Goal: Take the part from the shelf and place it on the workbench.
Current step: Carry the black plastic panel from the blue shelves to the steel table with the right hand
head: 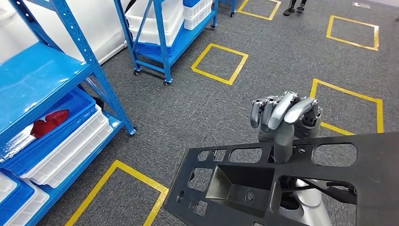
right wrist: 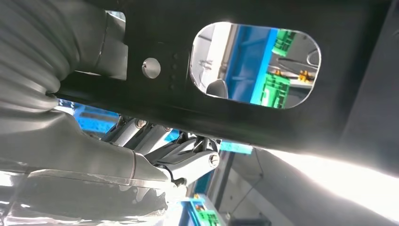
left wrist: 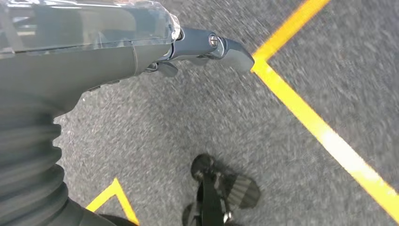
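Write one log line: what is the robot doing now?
right hand: holds black part | left hand: hangs over floor | workbench: unseen

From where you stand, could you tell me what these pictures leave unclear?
- Head view: the part runs past the frame's edge, so its full shape is unknown.
- Right wrist view: the part hides the right hand fingertips.
- Left wrist view: motion blur; left hand grip unclear.
- No workbench visible.
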Tool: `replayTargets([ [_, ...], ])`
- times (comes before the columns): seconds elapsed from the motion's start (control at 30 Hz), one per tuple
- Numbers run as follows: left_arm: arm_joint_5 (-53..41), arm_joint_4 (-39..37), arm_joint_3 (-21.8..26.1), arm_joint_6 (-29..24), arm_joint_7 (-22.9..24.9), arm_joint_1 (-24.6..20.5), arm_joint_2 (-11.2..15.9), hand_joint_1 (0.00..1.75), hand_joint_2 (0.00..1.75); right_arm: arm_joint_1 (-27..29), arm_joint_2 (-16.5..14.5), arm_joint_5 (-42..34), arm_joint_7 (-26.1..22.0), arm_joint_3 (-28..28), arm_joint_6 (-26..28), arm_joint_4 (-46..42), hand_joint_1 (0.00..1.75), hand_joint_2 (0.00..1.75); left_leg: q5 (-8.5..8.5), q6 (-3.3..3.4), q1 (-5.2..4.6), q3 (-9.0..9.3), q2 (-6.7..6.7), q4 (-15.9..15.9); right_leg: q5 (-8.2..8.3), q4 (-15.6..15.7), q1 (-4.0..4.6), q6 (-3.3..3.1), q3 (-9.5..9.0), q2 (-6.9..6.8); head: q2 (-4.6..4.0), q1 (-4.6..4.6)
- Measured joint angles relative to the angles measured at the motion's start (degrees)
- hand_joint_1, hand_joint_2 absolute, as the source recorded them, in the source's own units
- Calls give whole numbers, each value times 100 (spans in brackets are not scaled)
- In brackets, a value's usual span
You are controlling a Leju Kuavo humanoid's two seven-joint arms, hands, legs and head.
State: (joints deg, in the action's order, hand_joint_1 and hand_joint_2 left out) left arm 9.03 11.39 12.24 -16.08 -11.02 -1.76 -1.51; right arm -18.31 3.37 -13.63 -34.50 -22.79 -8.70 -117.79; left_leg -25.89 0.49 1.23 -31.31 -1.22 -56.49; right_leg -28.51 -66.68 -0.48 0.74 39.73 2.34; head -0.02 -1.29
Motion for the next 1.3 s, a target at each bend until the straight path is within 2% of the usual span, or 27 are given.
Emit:
replayTargets([
  [0.07, 17, 0, 47, -3, 2, 17, 0, 0, 175, 44, 0, -38, -54, 25, 5, 42, 175, 175, -12, 3, 0, -1, 177, -5, -238, -637, -38, 43, 319, -150, 0, 0],
  [0.1, 20, 0, 62, -5, 11, 20, 0, 0, 175, 78, 1, -55, -78, 39, 5, 57, 175, 175, -20, -5, 3, 0, 267, -8, -220, -721, -61, 61, 360, -187, 0, 0],
  [0.13, 13, 0, 69, -8, 24, 18, -1, 0, 175, 111, 1, -66, -98, 52, 5, 67, 175, 175, -31, -21, 9, 5, 350, -13, -106, -578, -82, 76, 281, -221, 0, 0],
  [0.2, -6, 0, 73, -9, 62, 7, -1, 0, 175, 163, 1, -77, -145, 71, -9, 76, 175, 175, -69, -77, 15, 26, 497, -36, 200, 167, -94, 88, -126, -408, 0, 0],
  [0.27, -14, 0, 79, -9, 89, 3, 3, 0, 175, 207, -4, -77, -182, 75, -40, 77, 175, 175, -119, -158, -7, 51, 606, -60, 324, 696, -65, 30, -412, -583, 1, -1],
  [0.3, -18, 0, 82, -8, 93, 1, 5, 0, 175, 227, -7, -76, -189, 74, -54, 76, 175, 175, -137, -199, -20, 71, 654, -59, 304, 760, -41, -17, -439, -603, 1, -1],
  [0.37, -41, 0, 85, 12, 81, -7, 7, 0, 175, 260, -14, -57, -157, 74, -63, 57, 175, 175, -161, -276, -8, 124, 740, -36, 313, 763, -29, -112, -436, -461, 1, -1],
  [0.4, -65, 0, 85, 39, 65, -13, 7, 0, 175, 268, -19, -33, -128, 76, -53, 26, 175, 175, -204, -308, 10, 137, 693, -63, 320, 778, -34, -151, -443, -397, 1, -1],
  [0.47, -130, 0, 81, 98, 36, -13, 10, 0, 175, 280, -42, 21, -69, 91, -21, -57, 175, 175, -462, -336, 35, -3, 444, -431, 339, 808, -46, -229, -461, -280, 1, -2],
  [0.53, -179, 0, 76, 148, 27, -2, 21, 0, 175, 308, -58, 51, -38, 113, 16, -118, 175, 175, -847, -320, 24, -378, 229, -1225, 340, 809, -13, -282, -462, -160, 0, -2],
  [0.57, -191, 0, 74, 167, 27, 6, 30, 0, 175, 328, -59, 61, -29, 127, 28, -137, 175, 175, -958, -307, 13, -561, 195, -1576, 339, 806, 9, -298, -462, -85, 0, -2],
  [0.6, -198, 0, 73, 184, 28, 12, 37, 0, 175, 342, -59, 70, -18, 142, 37, -151, 175, 175, -952, -286, 1, -666, 181, -1743, 338, 803, 30, -306, -466, -3, 0, -2],
  [0.63, -198, 0, 73, 194, 27, 16, 42, 0, 175, 348, -60, 77, -5, 156, 37, -164, 175, 175, -830, -254, -11, -668, 167, -1684, 337, 800, 49, -310, -473, 81, 0, -1],
  [0.67, -197, 0, 72, 198, 24, 15, 44, 0, 175, 344, -60, 81, 14, 168, 35, -178, 175, 175, -614, -210, -26, -565, 132, -1403, 337, 798, 67, -310, -486, 168, 0, -1],
  [0.73, -195, 0, 72, 204, 16, 11, 49, 0, 175, 313, -71, 84, 62, 176, 31, -202, 175, 175, -207, -102, -46, -254, -92, -622, 338, 791, 90, -305, -500, 321, 0, 0],
  [0.8, -196, 0, 69, 209, 3, 2, 58, 0, 175, 276, -86, 86, 111, 180, 28, -213, 175, 175, -83, -53, -65, -75, -269, -187, 349, 784, 74, -264, -478, 452, 1, -1],
  [0.87, -197, 0, 68, 211, -13, -27, 62, 0, 175, 260, -92, 90, 143, 182, 26, -221, 175, 175, -87, -43, -84, -30, -212, -109, 374, 799, 44, -185, -451, 579, 1, -2],
  [0.9, -196, 0, 68, 212, -20, -42, 61, 0, 175, 258, -92, 93, 154, 186, 26, -231, 175, 175, -64, -24, -79, -4, -148, -65, 366, 785, 42, -151, -440, 549, 0, -2],
  [0.97, -198, 0, 68, 210, -31, -47, 58, 0, 175, 217, -93, 96, 178, 193, 24, -251, 175, 175, -16, 20, -57, 51, -5, 27, 189, 511, 58, -91, -307, 260, 0, -1],
  [1.0, -200, 0, 68, 205, -34, -39, 57, 0, 175, 195, -95, 96, 187, 197, 22, -256, 175, 175, -6, 34, -55, 64, 72, 49, 21, 201, 53, -69, -156, 55, 0, 0],
  [1.03, -202, 0, 68, 195, -36, -26, 57, 0, 175, 176, -96, 94, 197, 198, 20, -257, 175, 175, -9, 43, -58, 67, 148, 52, -156, -180, 39, -41, 40, -81, 0, 1],
  [1.07, -204, 0, 68, 184, -35, -14, 57, 0, 175, 170, -96, 90, 202, 198, 18, -256, 175, 175, -16, 41, -61, 68, 229, 49, -275, -516, 15, -16, 216, -145, 0, 0],
  [1.1, -206, 0, 68, 174, -34, -7, 57, 0, 175, 171, -96, 84, 205, 199, 18, -254, 175, 175, -27, 36, -60, 69, 311, 43, -300, -709, -11, 7, 322, -180, 0, 0],
  [1.13, -207, 0, 68, 166, -32, -6, 57, 0, 175, 170, -96, 73, 208, 199, 20, -251, 175, 175, -41, 25, -58, 72, 391, 36, -220, -685, -35, 28, 319, -209, 0, 0],
  [1.2, -206, 0, 68, 154, -26, -12, 57, 0, 175, 154, -95, 37, 198, 200, 27, -245, 175, 175, -85, -13, -53, 91, 528, 5, 131, -35, -67, 52, -14, -346, 0, 0],
  [1.27, -201, 0, 73, 128, -19, -14, 74, 0, 175, 117, -86, -18, 163, 201, 36, -228, 175, 175, -147, -78, -78, 109, 639, -35, 324, 589, -45, 7, -342, -579, 0, 0],
  [1.3, -198, 1, 78, 111, -17, -16, 83, 0, 175, 97, -78, -50, 141, 204, 40, -215, 175, 175, -174, -115, -94, 123, 691, -48, 337, 723, -29, -31, -405, -637, 0, 0],
])
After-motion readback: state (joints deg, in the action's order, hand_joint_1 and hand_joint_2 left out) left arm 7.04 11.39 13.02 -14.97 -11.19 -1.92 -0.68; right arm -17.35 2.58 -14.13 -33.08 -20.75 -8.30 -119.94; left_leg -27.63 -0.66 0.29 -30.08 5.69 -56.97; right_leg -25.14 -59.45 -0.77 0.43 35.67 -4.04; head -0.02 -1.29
